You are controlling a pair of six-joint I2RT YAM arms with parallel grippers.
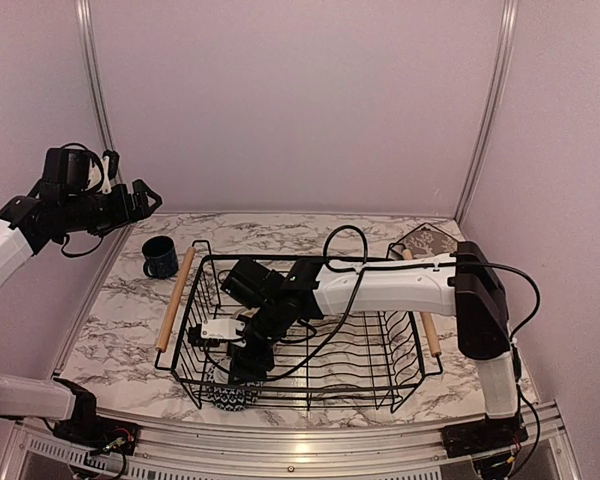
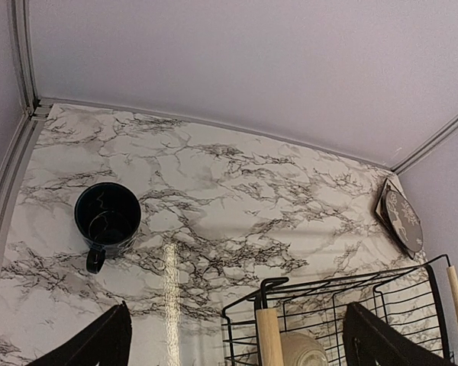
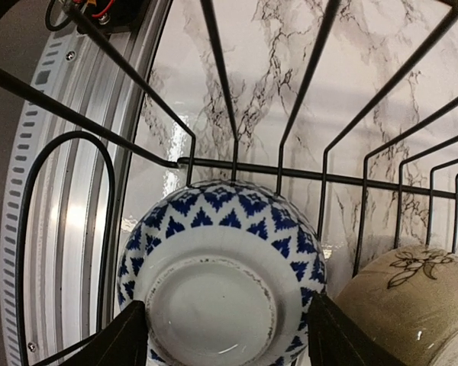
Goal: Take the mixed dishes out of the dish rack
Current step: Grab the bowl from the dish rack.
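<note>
On the marble table (image 1: 120,320), black wire dish rack (image 1: 175,298), grey plate (image 1: 428,240) at far right corner, beige bowl (image 3: 412,305) in rack, blue mug (image 1: 160,258) outside its left, patterned bowl (image 3: 221,252) in its near-left corner, right gripper (image 3: 229,335) jaws open astride it, left gripper (image 2: 237,339) raised, jaws apart, empty.

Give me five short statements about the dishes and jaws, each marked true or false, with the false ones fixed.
The dark blue mug sits inside the dish rack. False: it stands upright on the table, left of the rack.
The small blue-and-white patterned bowl is in the rack, base toward the right wrist camera. True.
The right jaws are shut on the beige bowl. False: they stand open either side of the patterned bowl.
The left jaws are open and hold nothing. True.
The grey deer plate lies flat in the rack. False: it leans at the back right corner, outside the rack.
</note>
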